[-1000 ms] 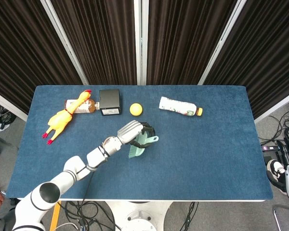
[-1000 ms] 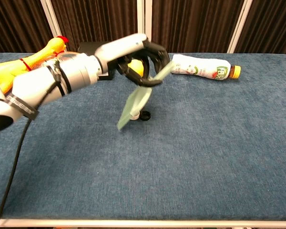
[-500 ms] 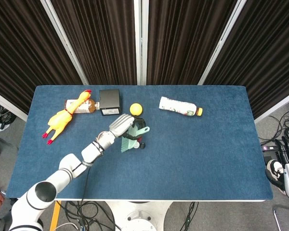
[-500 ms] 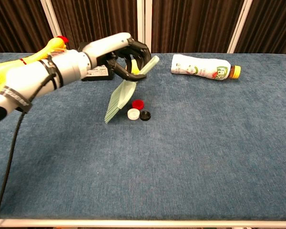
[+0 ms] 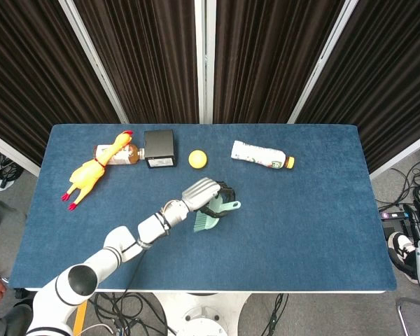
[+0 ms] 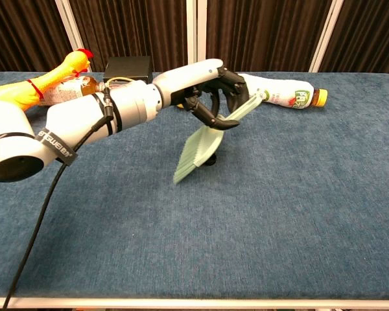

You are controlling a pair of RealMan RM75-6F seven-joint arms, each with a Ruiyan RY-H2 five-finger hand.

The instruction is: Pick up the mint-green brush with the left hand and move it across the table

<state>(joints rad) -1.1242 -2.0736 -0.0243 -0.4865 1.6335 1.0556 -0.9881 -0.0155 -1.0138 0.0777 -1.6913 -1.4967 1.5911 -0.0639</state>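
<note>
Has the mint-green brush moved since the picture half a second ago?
Yes. In the head view the mint-green brush, held by the left hand, has shifted rightward and toward the near edge, away from the yellow ball.

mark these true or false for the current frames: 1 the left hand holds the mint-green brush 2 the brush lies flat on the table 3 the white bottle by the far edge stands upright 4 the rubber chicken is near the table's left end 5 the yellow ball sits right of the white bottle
1. True: the left hand grips the mint-green brush.
2. False: the brush hangs tilted in the hand, bristles down, above the table.
3. False: the white bottle lies on its side.
4. True: the rubber chicken lies near the left end in the head view.
5. False: the yellow ball sits left of the bottle, beside the black box.
</note>
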